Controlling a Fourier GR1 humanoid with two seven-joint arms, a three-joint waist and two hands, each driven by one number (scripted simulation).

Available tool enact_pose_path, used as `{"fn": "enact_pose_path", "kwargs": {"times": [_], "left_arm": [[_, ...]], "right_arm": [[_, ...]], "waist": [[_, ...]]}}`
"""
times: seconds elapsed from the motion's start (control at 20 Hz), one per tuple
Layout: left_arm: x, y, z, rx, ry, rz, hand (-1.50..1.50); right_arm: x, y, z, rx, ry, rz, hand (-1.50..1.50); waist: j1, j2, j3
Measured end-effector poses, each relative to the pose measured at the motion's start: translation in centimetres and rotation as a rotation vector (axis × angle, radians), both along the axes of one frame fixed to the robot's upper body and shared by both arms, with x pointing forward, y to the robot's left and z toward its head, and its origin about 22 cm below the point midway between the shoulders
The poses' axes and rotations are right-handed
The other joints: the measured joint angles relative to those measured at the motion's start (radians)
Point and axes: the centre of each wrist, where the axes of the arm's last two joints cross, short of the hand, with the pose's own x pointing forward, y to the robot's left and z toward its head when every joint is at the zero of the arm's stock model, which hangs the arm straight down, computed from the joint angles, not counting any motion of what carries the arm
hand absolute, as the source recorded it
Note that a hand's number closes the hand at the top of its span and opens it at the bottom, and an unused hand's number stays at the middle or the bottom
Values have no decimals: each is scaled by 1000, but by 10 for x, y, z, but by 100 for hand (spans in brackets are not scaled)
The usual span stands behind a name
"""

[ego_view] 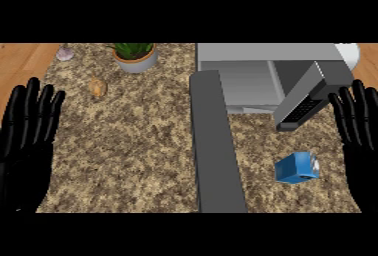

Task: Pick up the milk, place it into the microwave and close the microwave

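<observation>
**Milk carton on counter, microwave open**

Blue milk carton (297, 168) lies on the speckled counter (133, 145), before the open microwave (251, 75) and its door (303, 100). Left hand (28, 130) and right hand (359, 125) rest at the edges, fingers straight, holding nothing.

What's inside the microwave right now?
The microwave stands open, and the part of its inside that shows looks bare grey. Its door and side panel hide the rest. The blue milk carton is still out on the counter.
</observation>
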Motion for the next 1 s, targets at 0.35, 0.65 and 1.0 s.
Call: {"fn": "enact_pose_path", "kwargs": {"times": [0.35,0.65,1.0], "left_arm": [[11,12,-11,-5,24,50,-150],[-1,29,-23,-52,106,89,-150],[-28,48,-22,-64,119,90,-150]], "right_arm": [[-23,3,22,0,-34,101,-150],[-53,2,29,-17,20,169,-150],[-75,-5,25,-43,44,124,-150]], "waist": [[11,26,10],[15,30,11],[17,30,12]]}}
